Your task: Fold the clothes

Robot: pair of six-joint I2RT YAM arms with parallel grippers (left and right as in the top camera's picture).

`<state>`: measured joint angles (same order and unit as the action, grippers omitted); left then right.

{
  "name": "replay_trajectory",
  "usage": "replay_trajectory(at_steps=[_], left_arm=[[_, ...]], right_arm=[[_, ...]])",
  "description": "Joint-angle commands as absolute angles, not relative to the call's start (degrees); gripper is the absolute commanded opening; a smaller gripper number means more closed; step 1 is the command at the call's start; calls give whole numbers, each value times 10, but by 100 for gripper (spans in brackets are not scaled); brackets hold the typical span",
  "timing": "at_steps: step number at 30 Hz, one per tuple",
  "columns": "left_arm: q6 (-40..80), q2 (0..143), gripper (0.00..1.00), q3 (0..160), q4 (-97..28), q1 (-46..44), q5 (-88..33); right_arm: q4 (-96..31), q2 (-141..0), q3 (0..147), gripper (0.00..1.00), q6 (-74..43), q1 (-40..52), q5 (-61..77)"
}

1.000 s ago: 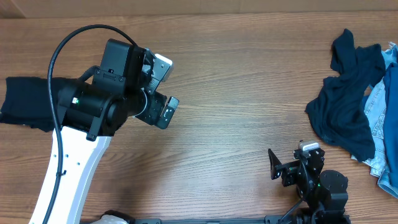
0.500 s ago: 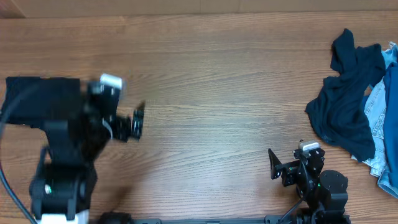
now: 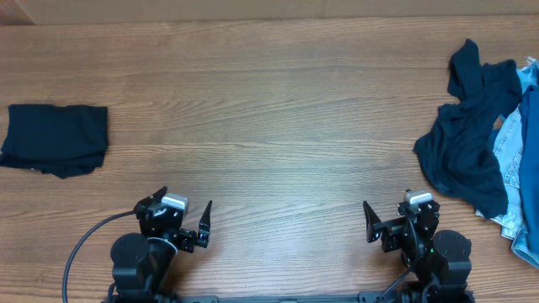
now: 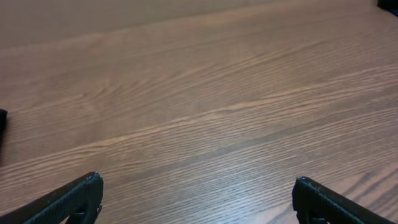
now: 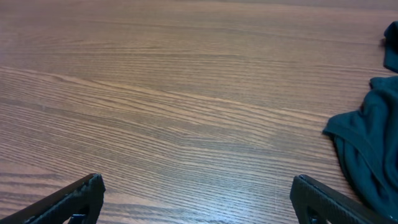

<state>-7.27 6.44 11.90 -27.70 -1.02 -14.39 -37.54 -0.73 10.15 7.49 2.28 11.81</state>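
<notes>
A folded near-black navy T-shirt [image 3: 56, 138] lies flat at the table's far left. A rumpled dark blue garment [image 3: 467, 139] lies in a heap at the right, on top of pale blue denim [image 3: 514, 168]; its edge also shows in the right wrist view [image 5: 370, 149]. My left gripper [image 3: 181, 220] is open and empty near the front edge, left of centre; its fingertips [image 4: 196, 193] frame bare wood. My right gripper [image 3: 387, 220] is open and empty near the front edge on the right, its fingertips [image 5: 196, 193] over bare wood, left of the heap.
The wooden table [image 3: 278, 126] fills the view. The left arm's cable [image 3: 84, 248] loops at the front left. The heap of clothes reaches the table's right edge.
The left arm has pulled back from the folded T-shirt at the far left to the front edge, leaving the shirt fully uncovered. The right arm has not moved.
</notes>
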Motion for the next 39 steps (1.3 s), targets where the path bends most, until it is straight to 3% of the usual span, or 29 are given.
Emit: replay_trajectory(at_steps=[1, 39], left_arm=[[-62, 17, 100, 82, -262, -7, -149], [-60, 3, 100, 69, -233, -8, -149]], right_arm=[[-376, -2, 93, 100, 73, 22, 123], [-376, -2, 93, 100, 73, 22, 123]])
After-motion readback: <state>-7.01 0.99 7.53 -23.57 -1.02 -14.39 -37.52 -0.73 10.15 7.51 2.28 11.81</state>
